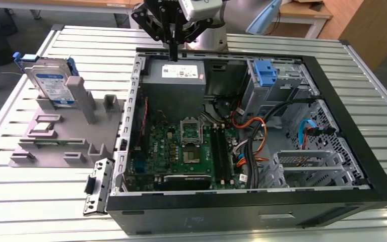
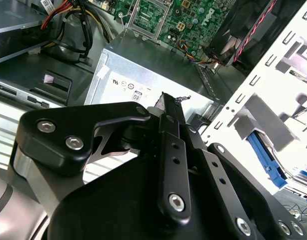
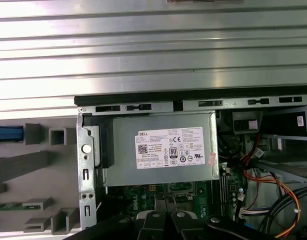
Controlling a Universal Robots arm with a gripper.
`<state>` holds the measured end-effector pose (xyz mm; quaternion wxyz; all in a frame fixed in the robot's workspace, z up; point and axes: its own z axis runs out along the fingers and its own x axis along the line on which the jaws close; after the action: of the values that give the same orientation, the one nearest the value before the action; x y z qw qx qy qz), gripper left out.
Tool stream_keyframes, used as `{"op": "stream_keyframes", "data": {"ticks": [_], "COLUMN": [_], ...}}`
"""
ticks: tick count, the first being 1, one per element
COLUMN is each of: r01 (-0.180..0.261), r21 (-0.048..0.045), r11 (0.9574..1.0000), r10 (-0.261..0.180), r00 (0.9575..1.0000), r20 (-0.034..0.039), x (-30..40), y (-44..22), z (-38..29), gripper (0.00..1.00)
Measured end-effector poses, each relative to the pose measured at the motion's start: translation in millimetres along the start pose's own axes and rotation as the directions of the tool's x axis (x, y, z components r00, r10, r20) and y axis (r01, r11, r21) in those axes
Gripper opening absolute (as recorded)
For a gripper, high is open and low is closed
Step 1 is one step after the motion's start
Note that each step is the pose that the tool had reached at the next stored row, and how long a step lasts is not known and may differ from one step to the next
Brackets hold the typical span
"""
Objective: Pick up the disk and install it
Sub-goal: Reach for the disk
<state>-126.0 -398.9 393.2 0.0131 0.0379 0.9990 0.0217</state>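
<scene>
One disk (image 1: pixel 51 85) stands on edge in a grey fixture (image 1: pixel 66 138) on the surface (image 1: pixel 46 201), just outside the case (image 1: pixel 234 214) on the exterior view's left, with its label facing out and blue rails (image 1: pixel 70 64) along its edges. The gripper (image 1: pixel 173 54) hangs well apart from it, over the case's power supply (image 1: pixel 173 73), with its jaws pressed together and holding nothing. The disk looks like a stiff metal slab, dense for its bulk, with smooth faces that could slip under a light pinch. It is likely sensitive to knocks, so a firm, steady hold seems right. The best place to take it is probably across the two flat faces at the free upper edge, which stands clear of the fixture. That keeps the hold off the plastic rails, which look thin and meant to slide into a bay. The exterior view gives the disk whole, beside the open case with its board (image 1: pixel 180 146) and cables (image 1: pixel 261 126). The second wrist view gives the jaws close up, where the fingertips (image 2: pixel 168 115) meet with no gap. The first wrist view looks straight down on the power supply and on part of the fixture outside the case. A blue strip (image 3: pixel 8 134) there may be one of the disk's rails, though I cannot tell.
</scene>
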Motion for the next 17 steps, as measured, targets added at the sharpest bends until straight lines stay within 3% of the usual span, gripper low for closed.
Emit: {"op": "stream_keyframes", "data": {"ticks": [11,17], "r01": [0.000,0.000], "r21": [0.0000,0.0000], "r11": [1.0000,1.0000], "r10": [0.000,0.000], "r00": [1.0000,1.0000], "r20": [0.0000,0.0001], "x": [4.3,12.6], "y": [-0.3,-1.0], "z": [0.0,-0.1], "gripper": [0.10,0.10]}}
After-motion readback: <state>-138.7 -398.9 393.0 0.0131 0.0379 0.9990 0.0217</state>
